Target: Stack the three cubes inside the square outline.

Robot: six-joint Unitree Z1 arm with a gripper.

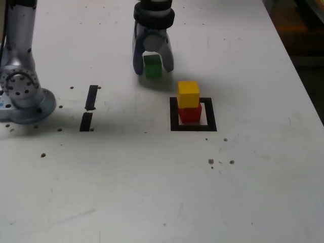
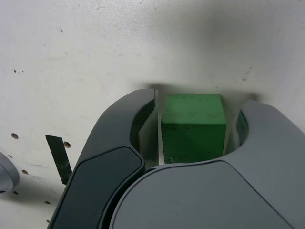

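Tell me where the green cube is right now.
In the exterior view, the green cube sits on the table between the gripper fingers, up-left of the square outline.

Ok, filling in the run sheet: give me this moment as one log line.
stage: grasping third cube | pincer: jaws around green cube, on table | stack: yellow cube on red cube | place: square outline | green: outside outline

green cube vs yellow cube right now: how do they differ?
The small matte green cube sits on the white table outside the black tape square outline, between the gripper's jaws. The small matte yellow cube sits free atop the red cube, inside it. Same size and shape.
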